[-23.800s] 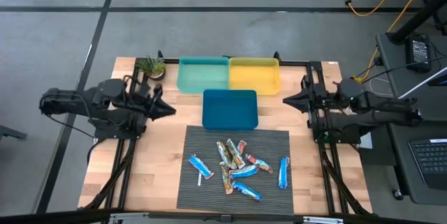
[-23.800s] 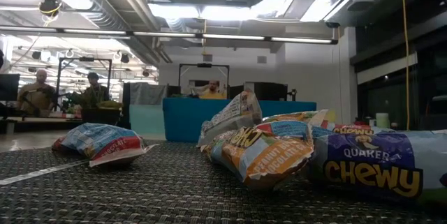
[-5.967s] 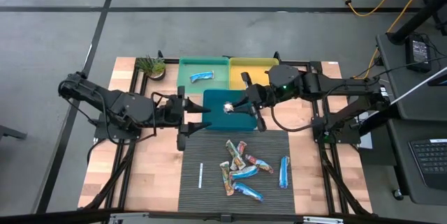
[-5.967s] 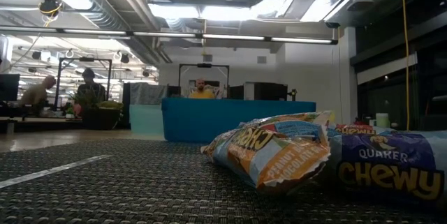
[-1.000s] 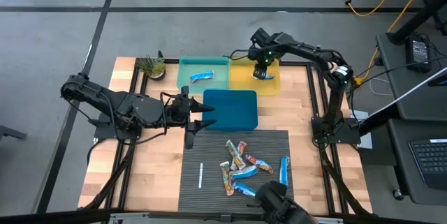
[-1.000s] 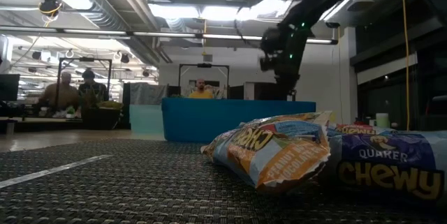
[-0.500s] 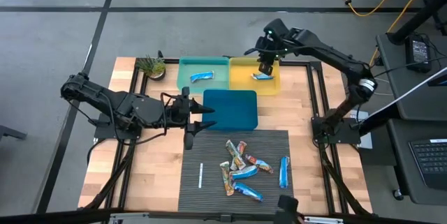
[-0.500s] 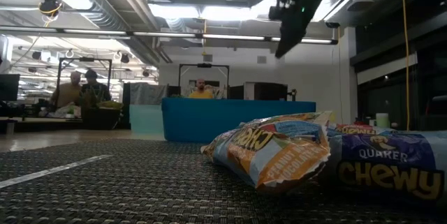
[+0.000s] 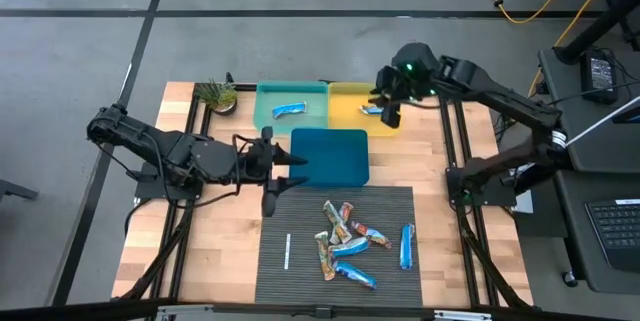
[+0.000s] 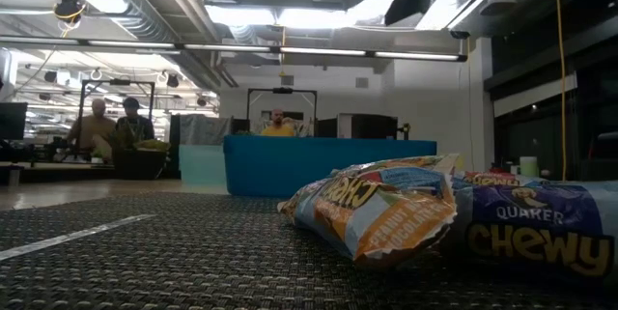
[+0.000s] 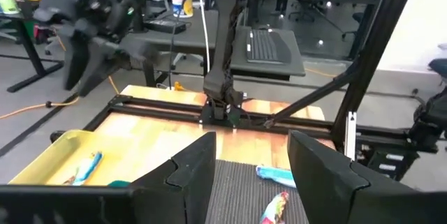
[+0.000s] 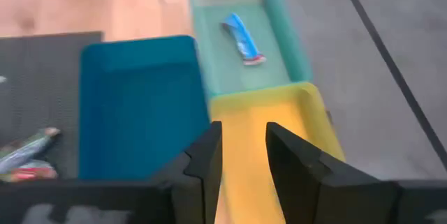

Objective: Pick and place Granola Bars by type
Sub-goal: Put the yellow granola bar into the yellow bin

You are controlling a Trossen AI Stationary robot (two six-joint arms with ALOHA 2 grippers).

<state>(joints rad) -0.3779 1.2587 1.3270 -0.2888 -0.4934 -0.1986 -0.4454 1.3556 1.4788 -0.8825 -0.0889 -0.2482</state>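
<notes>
— Bars (image 9: 345,241) first: how much of them can you actually make out?

— From above, the pile on the dark mat (image 9: 300,261) is plain, multicoloured ones bunched together and blue ones at its edges. From table height only two wrappers (image 10: 381,209) show, the nearer one hiding the rest. One blue bar (image 9: 288,110) lies in the green tray (image 9: 262,111), another (image 9: 372,110) in the yellow tray (image 9: 345,116), partly covered by the right gripper (image 9: 390,113).

— And the blue tray (image 9: 330,166)?

— Its near edge is cut off in the right wrist view; nothing is visible inside it.

— Fingers?

— The right gripper's fingers (image 12: 206,158) stand spread with nothing between them. The left gripper (image 9: 283,173) hovers at the blue tray's left edge, fingers (image 11: 202,161) also apart and bare.

— What has changed?

— Half a second ago the right gripper hung over the yellow tray's back rim; it has since swung toward the tray's right side. The left arm has barely moved in that time.
</notes>
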